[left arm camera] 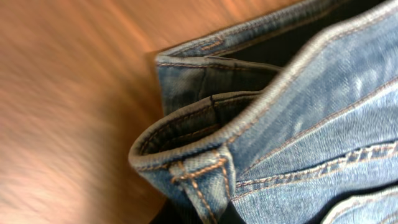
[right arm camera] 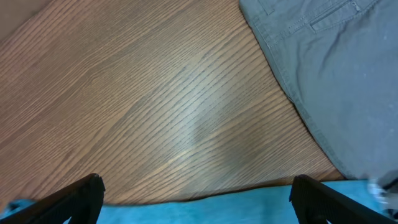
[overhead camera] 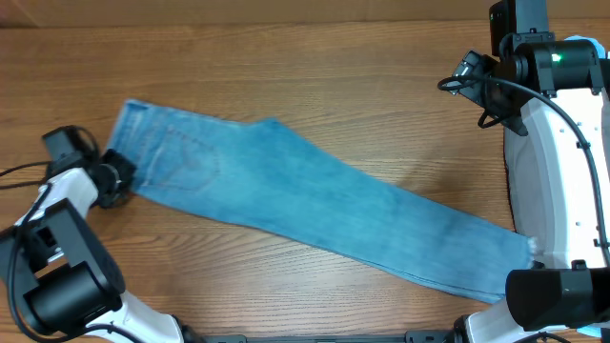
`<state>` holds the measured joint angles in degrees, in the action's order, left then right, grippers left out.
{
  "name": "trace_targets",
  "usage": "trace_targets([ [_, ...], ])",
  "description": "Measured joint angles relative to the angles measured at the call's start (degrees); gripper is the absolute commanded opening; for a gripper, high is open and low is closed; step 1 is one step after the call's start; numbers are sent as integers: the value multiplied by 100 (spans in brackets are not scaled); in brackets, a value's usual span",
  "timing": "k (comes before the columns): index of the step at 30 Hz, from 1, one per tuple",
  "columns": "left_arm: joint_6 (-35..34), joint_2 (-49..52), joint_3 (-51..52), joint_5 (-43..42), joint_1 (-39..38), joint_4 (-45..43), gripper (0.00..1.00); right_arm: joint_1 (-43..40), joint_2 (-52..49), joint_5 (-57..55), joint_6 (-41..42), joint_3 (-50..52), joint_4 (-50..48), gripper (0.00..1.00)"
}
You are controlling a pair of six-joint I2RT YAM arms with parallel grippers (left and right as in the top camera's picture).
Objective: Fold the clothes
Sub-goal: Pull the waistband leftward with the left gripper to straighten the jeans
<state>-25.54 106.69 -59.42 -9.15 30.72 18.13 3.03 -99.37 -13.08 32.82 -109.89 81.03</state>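
Clamps left gripper [overhead camera: 116, 178] shut on waistband [left arm camera: 205, 146] of light blue denim jeans [overhead camera: 315, 205], stretched flat from 9 to 4 o'clock. Holds right gripper [right arm camera: 199, 202] spread wide, empty, raised high. Probably heavy, limp, grippy; best pinched at thick seams.

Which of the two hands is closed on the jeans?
The left hand, shut on the waistband end of the jeans. The right hand stands open over the table and holds nothing.
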Motion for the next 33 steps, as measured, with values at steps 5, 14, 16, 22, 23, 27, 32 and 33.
trace_targets([
  [5,-138,33,-20,387,1115,-203,4,0,0,-2,-2,0,0,100],
  [14,-385,33,-31,787,1711,-160,72,0,0,0,-2,0,0,100],
  [16,-457,48,-44,765,1762,-225,72,0,0,0,-2,0,0,100],
  [22,-455,48,-133,400,1764,-155,88,0,0,-2,-2,0,4,100],
  [23,-457,48,-195,350,1735,0,88,0,0,-2,-2,0,-2,100],
  [27,-457,52,-402,260,1731,638,91,0,0,0,-2,0,0,100],
  [32,-579,122,-885,219,1731,1711,93,0,0,0,-2,0,-2,100],
  [33,-614,122,-1021,201,1727,1886,93,0,0,-2,-2,0,0,100],
])
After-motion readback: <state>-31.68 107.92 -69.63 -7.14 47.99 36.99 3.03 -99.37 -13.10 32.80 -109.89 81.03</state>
